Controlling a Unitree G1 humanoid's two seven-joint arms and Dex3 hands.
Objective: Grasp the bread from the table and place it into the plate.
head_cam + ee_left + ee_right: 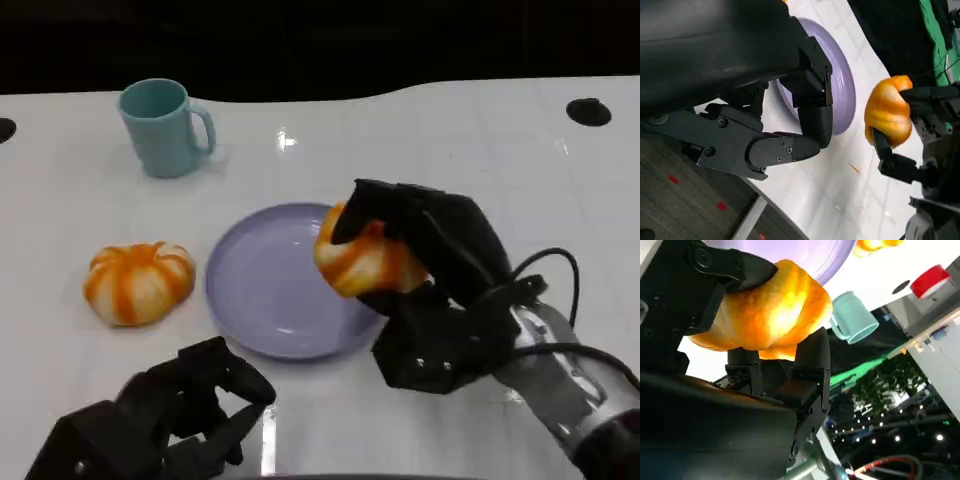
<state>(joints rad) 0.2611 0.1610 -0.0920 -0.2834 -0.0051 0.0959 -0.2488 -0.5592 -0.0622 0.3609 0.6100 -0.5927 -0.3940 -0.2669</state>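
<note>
My right hand (pixel 430 262) grips an orange-and-white striped bread (pixel 362 262) and holds it over the right rim of the lilac plate (pixel 262 290). The same bread (pixel 765 315) sits between the black fingers (pixel 807 365) in the right wrist view, with the plate (pixel 805 255) behind it. From the left wrist the bread (pixel 888 111) hangs clear of the plate (pixel 840 90). A second striped bread (pixel 138 281) lies on the table left of the plate. My left hand (pixel 185 410) hovers at the front left, fingers curled, holding nothing.
A teal mug (pixel 163 127) stands at the back left, well beyond the plate. A black round hole (pixel 588 111) marks the far right of the white table (pixel 450 150). The table's front edge runs just below my left hand.
</note>
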